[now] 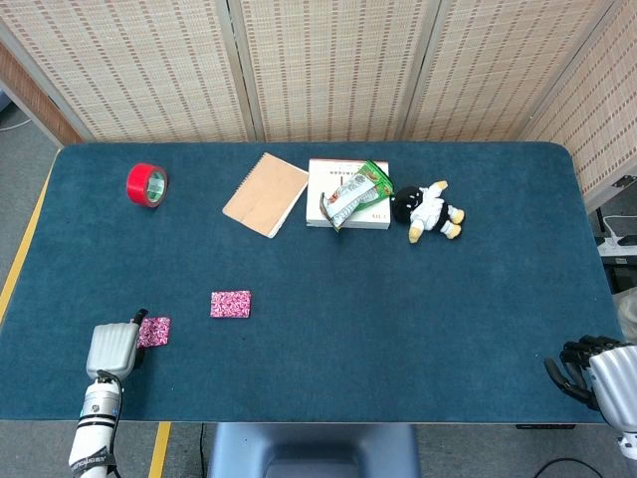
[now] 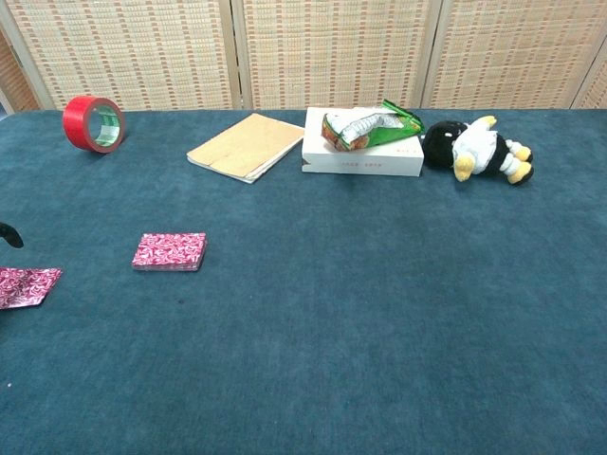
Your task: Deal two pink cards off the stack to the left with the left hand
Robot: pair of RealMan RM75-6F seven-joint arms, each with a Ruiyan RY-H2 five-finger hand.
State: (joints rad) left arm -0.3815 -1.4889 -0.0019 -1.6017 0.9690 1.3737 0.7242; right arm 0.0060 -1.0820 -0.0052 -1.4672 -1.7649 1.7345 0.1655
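Note:
The pink card stack (image 1: 230,304) (image 2: 170,251) lies on the blue table, front left of centre. One single pink card (image 1: 154,331) (image 2: 27,286) lies flat on the cloth to the left of the stack. My left hand (image 1: 112,348) is at that card's left edge, near the table's front. Its dark thumb tip (image 2: 9,234) shows raised above the card, apart from it. The card's left end is hidden under the hand and cut by the chest view's edge. My right hand (image 1: 589,370) hangs at the front right corner, fingers curled, holding nothing.
Along the back stand a red tape roll (image 1: 146,184), a tan notebook (image 1: 266,194), a white box (image 1: 348,194) with a green snack bag (image 1: 356,189) on it, and a black-and-white plush toy (image 1: 428,211). Table edge (image 1: 299,421) runs close to my left hand.

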